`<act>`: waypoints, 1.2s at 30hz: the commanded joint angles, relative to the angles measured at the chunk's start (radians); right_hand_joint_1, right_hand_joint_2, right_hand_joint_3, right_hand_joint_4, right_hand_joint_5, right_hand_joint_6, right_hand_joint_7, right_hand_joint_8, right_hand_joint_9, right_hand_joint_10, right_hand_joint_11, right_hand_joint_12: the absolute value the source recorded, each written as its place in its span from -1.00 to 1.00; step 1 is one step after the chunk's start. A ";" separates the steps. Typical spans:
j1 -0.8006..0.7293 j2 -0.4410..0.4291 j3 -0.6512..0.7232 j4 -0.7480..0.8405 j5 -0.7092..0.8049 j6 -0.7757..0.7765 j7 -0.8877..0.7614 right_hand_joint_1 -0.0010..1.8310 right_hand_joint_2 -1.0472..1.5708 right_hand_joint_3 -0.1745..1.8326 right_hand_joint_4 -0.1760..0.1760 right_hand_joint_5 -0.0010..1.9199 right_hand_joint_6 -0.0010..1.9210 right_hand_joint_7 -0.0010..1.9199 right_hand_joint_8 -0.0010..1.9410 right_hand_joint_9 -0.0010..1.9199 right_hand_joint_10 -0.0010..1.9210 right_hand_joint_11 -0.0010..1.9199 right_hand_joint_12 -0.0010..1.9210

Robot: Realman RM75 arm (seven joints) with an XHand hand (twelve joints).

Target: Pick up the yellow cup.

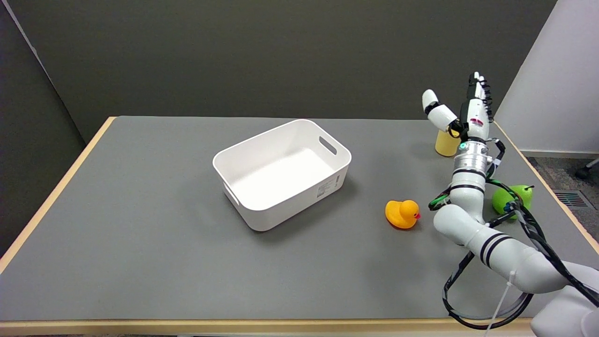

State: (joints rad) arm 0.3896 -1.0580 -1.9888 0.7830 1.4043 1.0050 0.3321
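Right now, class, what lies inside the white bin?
The white bin shows a bare white floor. Its near wall hides a strip of floor from the head view.

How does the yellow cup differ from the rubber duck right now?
The yellow cup is pale yellow, stands at the far right, and is partly hidden behind the right hand. The rubber duck is deeper orange-yellow, sits nearer the camera, and is in full view with nothing close over it. Both rest on the grey table.

Bin (282, 173) sits mid-table (140, 262); duck (402, 214) right of it; cup (445, 144) behind.
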 commanded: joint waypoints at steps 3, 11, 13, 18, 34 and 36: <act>0.015 -0.051 -0.022 -0.052 0.116 0.060 -0.204 -0.40 0.33 -0.21 -0.98 -1.00 -1.00 -1.00 -1.00 -1.00 -1.00 -1.00 -1.00; 0.044 -0.081 -0.058 -0.090 0.165 0.018 -0.168 -0.43 0.33 -0.22 -1.00 -1.00 -1.00 -1.00 -1.00 -1.00 -1.00 -1.00 -1.00; 0.057 -0.085 -0.064 -0.094 0.161 -0.004 -0.118 -0.43 0.33 -0.23 -1.00 -1.00 -1.00 -1.00 -1.00 -1.00 -1.00 -1.00 -1.00; 0.075 -0.089 -0.067 -0.104 0.153 -0.020 0.025 -0.42 0.33 -0.25 -0.96 -1.00 -1.00 -1.00 -1.00 -1.00 -1.00 -1.00 -1.00; 0.083 -0.072 -0.030 -0.144 0.147 0.049 0.233 -0.45 0.33 -0.22 -0.85 -1.00 -1.00 -1.00 -1.00 -1.00 -1.00 -1.00 -1.00; 0.083 -0.068 -0.014 -0.156 0.141 0.056 0.253 -0.42 0.34 -0.25 -0.82 -1.00 -1.00 -1.00 -1.00 -1.00 -1.00 -1.00 -1.00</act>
State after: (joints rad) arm 0.4538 -1.1348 -2.0401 0.6831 1.5441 1.0157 0.4074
